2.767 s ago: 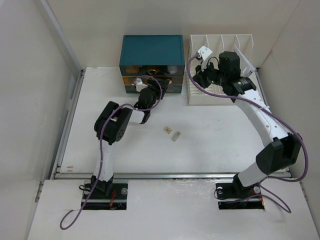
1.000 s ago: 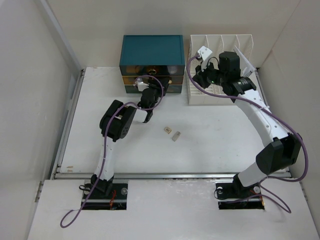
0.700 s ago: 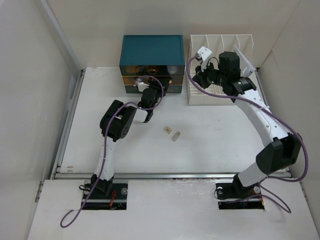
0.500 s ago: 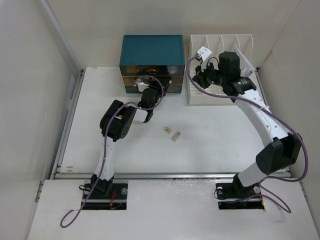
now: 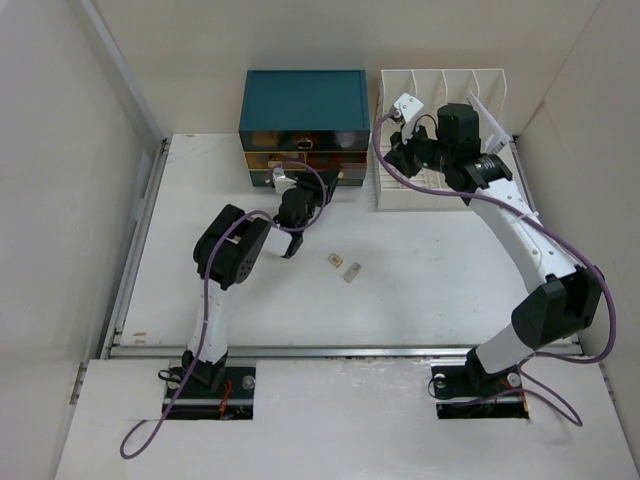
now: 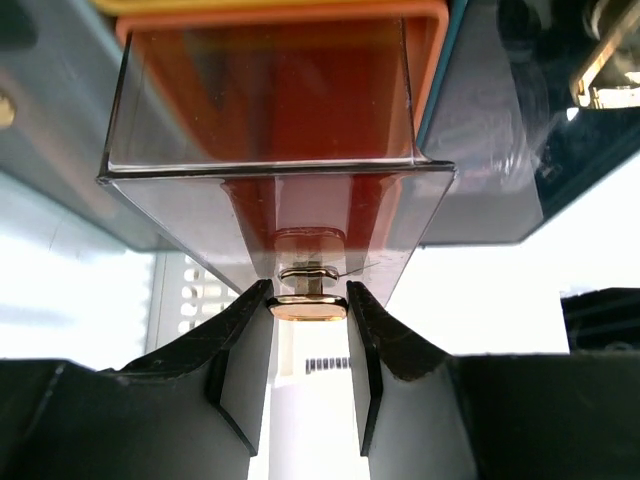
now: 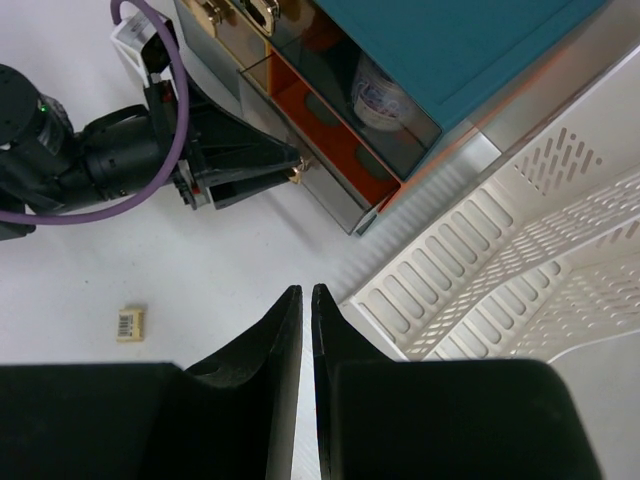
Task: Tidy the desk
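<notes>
Brass knob (image 6: pixel 307 300) of the orange drawer (image 6: pixel 270 100) is pinched by the left gripper (image 6: pixel 308 322) at lower centre, a hold suited to sliding it from the teal drawer box (image 5: pixel 305 98). The right gripper (image 7: pixel 306 320), jaws together on nothing, hangs beside the file rack (image 7: pixel 500 250). The desk (image 5: pixel 430 290) fills the middle of the top view.

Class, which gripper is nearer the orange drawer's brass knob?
Left. The left gripper clamps the knob from both sides; the right gripper hangs apart from it, near the white file rack.
</notes>
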Robot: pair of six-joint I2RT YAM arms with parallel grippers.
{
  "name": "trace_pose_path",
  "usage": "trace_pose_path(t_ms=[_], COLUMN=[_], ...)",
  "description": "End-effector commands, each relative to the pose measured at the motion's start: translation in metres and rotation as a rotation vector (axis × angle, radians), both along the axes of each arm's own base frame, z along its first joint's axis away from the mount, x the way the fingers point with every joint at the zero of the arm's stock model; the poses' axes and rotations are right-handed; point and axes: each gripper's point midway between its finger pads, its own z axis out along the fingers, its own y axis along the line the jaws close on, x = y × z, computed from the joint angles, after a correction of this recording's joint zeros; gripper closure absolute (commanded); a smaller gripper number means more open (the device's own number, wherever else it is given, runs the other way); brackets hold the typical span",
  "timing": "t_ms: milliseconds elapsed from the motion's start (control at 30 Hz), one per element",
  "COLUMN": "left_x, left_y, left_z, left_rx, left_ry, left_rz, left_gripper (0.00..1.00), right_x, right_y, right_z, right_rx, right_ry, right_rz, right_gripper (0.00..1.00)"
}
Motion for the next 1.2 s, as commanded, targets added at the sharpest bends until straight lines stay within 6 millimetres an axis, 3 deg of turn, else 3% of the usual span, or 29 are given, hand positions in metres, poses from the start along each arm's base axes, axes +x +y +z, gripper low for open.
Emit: trace_pose_path(t_ms=[0, 167, 300, 400, 433, 467, 500, 600, 700, 900, 933, 967, 1067, 1167], left_x=[-0.017, -0.021, -0.022, -0.024, -0.024, -0.025, -0.025, -0.027, -0.032, -0.054, -0.063, -0.070, -0.101, -0.118], left_y=[-0.001, -0.001, -0.002, -0.003, -0.003, -0.002, -0.002, -0.005, -0.004, 0.000, 0.005, 0.009, 0.016, 0.020], left_z=[0.051, 0.056, 0.049, 0.049, 0.049, 0.045, 0.047, 0.047, 0.045, 0.050, 0.042, 0.056, 0.072, 0.078], left_rx=[-0.047, -0.055, -0.036, -0.035, -0.035, -0.030, -0.034, -0.033, -0.026, -0.014, 0.003, -0.008, -0.001, 0.119], left_ry=[-0.114, -0.129, -0.116, -0.116, -0.116, -0.107, -0.115, -0.116, -0.126, -0.156, -0.144, -0.168, -0.208, -0.227], left_rz=[-0.019, -0.030, -0.038, -0.049, -0.049, -0.049, -0.049, -0.067, -0.076, -0.117, -0.117, -0.116, -0.149, -0.172], left_gripper=[0.95, 0.95, 0.95, 0.80, 0.70, 0.52, 0.46, 0.28, 0.22, 0.22, 0.23, 0.23, 0.30, 0.40], right_x=[0.001, 0.000, 0.002, 0.002, 0.002, 0.002, 0.002, 0.003, 0.003, 0.003, 0.003, 0.005, 0.000, -0.008], right_y=[0.001, 0.001, 0.001, 0.001, 0.001, 0.001, 0.001, 0.002, 0.002, 0.002, 0.002, 0.002, 0.005, 0.012], right_z=[0.003, 0.002, -0.002, -0.002, -0.002, -0.002, -0.002, -0.007, -0.007, -0.007, -0.007, -0.011, -0.015, -0.026], right_rx=[0.012, 0.009, 0.006, 0.006, 0.006, 0.006, 0.006, 0.003, 0.003, 0.003, 0.003, 0.001, -0.011, -0.044], right_ry=[-0.010, -0.002, 0.007, 0.007, 0.007, 0.007, 0.007, 0.016, 0.016, 0.016, 0.016, 0.025, 0.036, 0.065], right_rz=[0.017, 0.017, 0.017, 0.017, 0.017, 0.017, 0.017, 0.017, 0.017, 0.017, 0.017, 0.017, 0.050, 0.145], right_gripper=[0.86, 0.86, 0.86, 0.86, 0.86, 0.86, 0.86, 0.86, 0.86, 0.86, 0.86, 0.86, 0.86, 0.84])
